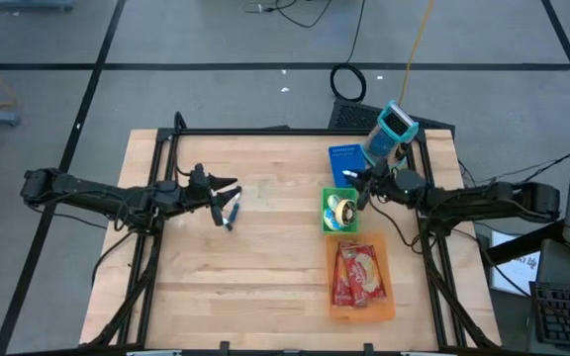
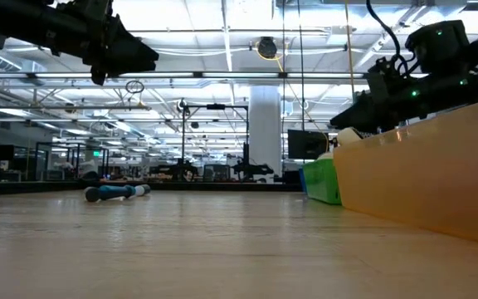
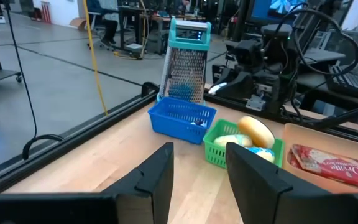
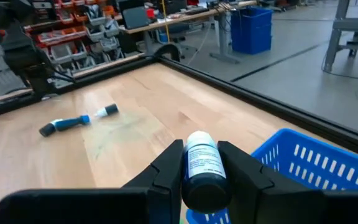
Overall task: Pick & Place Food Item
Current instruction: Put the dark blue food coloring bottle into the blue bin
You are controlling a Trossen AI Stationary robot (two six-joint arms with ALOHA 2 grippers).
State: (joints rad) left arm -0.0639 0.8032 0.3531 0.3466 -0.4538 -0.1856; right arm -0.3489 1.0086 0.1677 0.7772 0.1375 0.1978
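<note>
- The right end effector (image 4: 201, 163) is clamping a white marker above the blue basket (image 4: 319, 168); it looks light, rigid, slippery, best gripped mid-body.
- The left end effector (image 3: 199, 163) is hovering half-open, holding nothing, over the bench (image 1: 265, 267).

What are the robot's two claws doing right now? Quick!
Left gripper: open, holding nothing, above the table.
Right gripper: shut on a white marker, by the blue basket.

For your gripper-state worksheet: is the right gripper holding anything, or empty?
Holding. The right gripper is shut on a white marker, above the blue basket.
</note>
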